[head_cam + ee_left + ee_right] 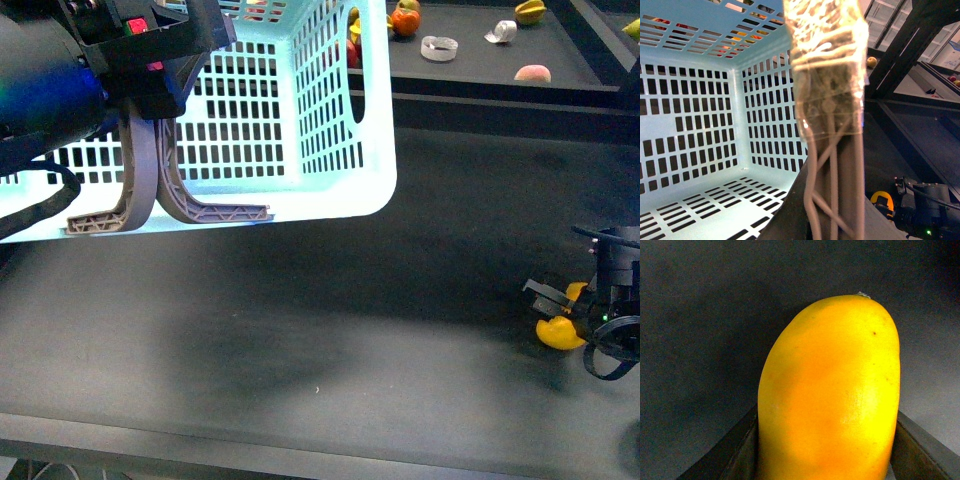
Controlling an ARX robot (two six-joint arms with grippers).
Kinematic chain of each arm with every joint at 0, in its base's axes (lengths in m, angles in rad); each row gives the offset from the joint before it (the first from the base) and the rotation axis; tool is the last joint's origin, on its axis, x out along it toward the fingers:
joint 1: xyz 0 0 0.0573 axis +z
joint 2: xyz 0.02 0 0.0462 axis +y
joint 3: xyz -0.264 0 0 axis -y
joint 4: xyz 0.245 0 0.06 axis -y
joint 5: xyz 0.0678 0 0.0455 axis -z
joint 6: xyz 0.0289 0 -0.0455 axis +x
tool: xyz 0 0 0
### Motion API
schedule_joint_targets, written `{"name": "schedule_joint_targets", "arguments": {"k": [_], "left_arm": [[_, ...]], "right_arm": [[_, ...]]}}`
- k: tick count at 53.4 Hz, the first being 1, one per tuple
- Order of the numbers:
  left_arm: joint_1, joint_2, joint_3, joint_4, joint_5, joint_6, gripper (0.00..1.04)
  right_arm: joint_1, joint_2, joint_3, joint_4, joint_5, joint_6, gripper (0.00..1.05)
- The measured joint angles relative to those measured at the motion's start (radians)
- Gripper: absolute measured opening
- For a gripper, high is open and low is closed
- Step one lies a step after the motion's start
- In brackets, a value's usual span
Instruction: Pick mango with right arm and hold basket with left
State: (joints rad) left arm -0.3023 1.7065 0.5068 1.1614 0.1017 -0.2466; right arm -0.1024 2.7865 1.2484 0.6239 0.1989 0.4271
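The light-turquoise basket (300,110) hangs tilted above the dark table at the upper left, my left gripper's grey-brown fingers (150,190) hanging down. My left gripper (150,50) is shut on the basket's side wall; the left wrist view looks into the basket (695,130) past a finger (832,170). The yellow mango (560,330) is at the right edge of the table, held in my right gripper (575,315), which is shut on it. In the right wrist view the mango (832,395) fills the space between the black fingers (915,445). It also shows in the left wrist view (881,199).
A raised dark shelf (480,60) at the back holds an orange fruit (405,20), a pale peach (533,73), a starfruit (530,11) and white tape rolls (438,47). The table's front edge (300,440) runs along the bottom.
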Motion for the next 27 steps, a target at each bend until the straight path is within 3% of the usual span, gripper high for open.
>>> {"name": "schedule_joint_targets", "arguments": {"k": [27], "left_arm": [[0.0,0.0,0.0,0.0,0.002,0.0,0.06]], "right_arm": [[0.077,-0.431,-0.204,0.044,-0.15,0.067,0.61]]}}
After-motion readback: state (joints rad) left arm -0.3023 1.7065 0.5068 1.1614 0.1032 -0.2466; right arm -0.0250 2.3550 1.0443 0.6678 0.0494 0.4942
